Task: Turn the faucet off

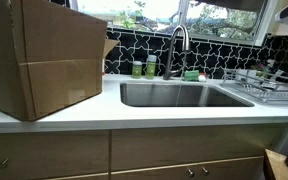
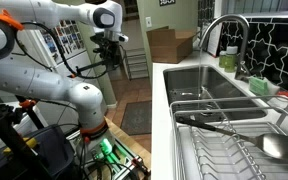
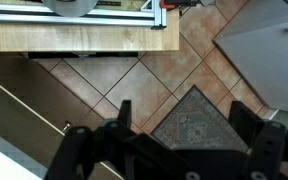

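- Behind the sink [image 1: 174,95], at the far edge of the white counter [image 1: 164,113]: the faucet [image 1: 177,48], upright, tall and slim, with green bottles [image 1: 144,68] just left of its base.
- Well apart from it, out over the tiled floor [image 3: 104,80]: the hand [image 3: 184,140], pointing down, fingers [image 3: 124,118] spread apart, nothing between them; same hand [image 2: 109,57] visible under the white arm [image 2: 34,65], far left of the faucet in that exterior view.
- Water running or not: impossible to tell. Lever position: too small to read.
- Judged progress: approach not yet started, whole reach to the faucet left to do.
- Trouble possible on the way: striking the counter edge or sink rim, caused by coming in too low from the floor side.
- Trouble possible near the goal: knocking over the green bottles by arriving from the left; catching the dish rack [image 1: 264,92] by swinging wide on the right.
- Trouble possible at contact: slipping off smooth steel; pushing the spout instead of the lever and only swinging it; moving the lever the wrong way and opening the flow more. Better to slow down and find the lever first.
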